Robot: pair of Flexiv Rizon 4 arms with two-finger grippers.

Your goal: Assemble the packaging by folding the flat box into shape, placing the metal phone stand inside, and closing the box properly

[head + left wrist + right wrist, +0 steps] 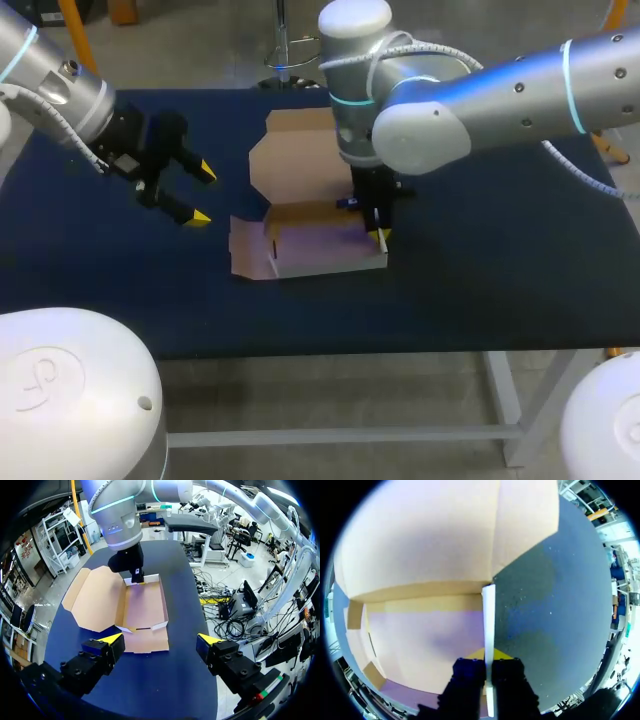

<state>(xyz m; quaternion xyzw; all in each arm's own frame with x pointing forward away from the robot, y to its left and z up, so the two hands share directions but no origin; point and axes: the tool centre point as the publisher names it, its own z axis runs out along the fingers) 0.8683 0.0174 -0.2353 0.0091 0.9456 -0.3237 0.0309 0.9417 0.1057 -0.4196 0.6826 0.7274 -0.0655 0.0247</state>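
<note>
A brown cardboard box (310,240) sits on the table's middle, its tray formed with white outer walls and its lid (300,150) raised open behind it. A loose flap (245,250) sticks out at the tray's left end. My right gripper (380,236) points down at the tray's right end, shut on the thin side wall (488,625); the wall runs straight between its fingers (488,657). My left gripper (203,193) hovers left of the box, open and holding nothing. Seen from the left wrist, the box (145,607) lies ahead of the open gripper (160,640).
The dark blue table top (500,280) spreads on all sides of the box. Its front edge (400,352) runs close below the box. My right arm's forearm (520,90) crosses over the back right of the table.
</note>
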